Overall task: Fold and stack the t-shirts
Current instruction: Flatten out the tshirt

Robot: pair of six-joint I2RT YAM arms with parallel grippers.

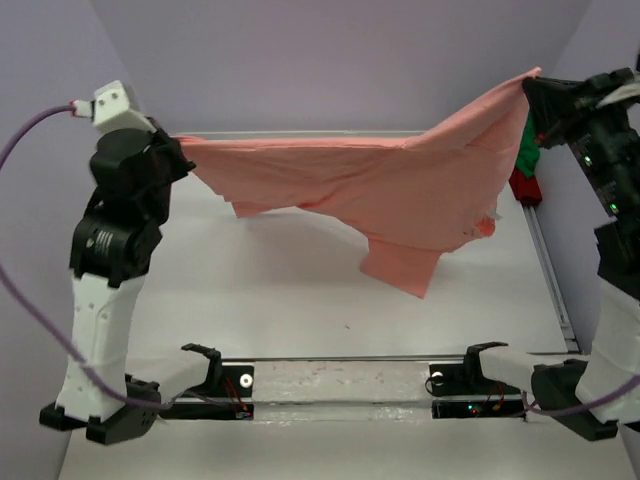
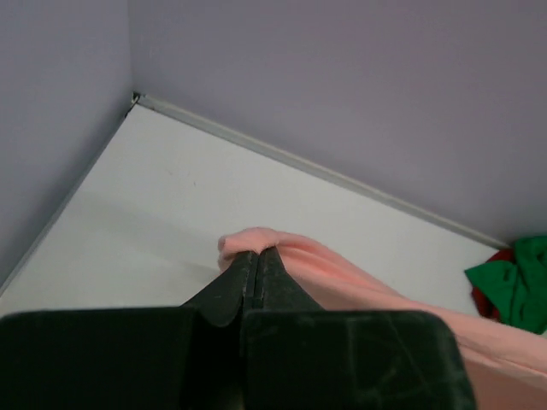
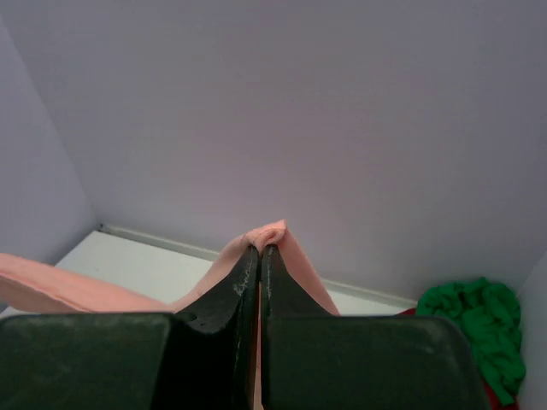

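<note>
The salmon pink t-shirt (image 1: 400, 185) hangs stretched in the air between both arms, its lower part drooping above the table. My left gripper (image 1: 180, 150) is shut on its left corner (image 2: 256, 241). My right gripper (image 1: 530, 88) is shut on its right corner (image 3: 269, 232), held higher. The bright green t-shirt (image 1: 527, 150) lies crumpled at the far right edge, behind the right arm; it also shows in the left wrist view (image 2: 517, 290) and the right wrist view (image 3: 479, 329).
A red item (image 1: 524, 186) lies under the green shirt. The white table (image 1: 300, 300) has a metal rail (image 1: 552, 275) along its right edge and purple walls behind and at both sides. A clear bar with brackets (image 1: 340, 385) runs between the arm bases.
</note>
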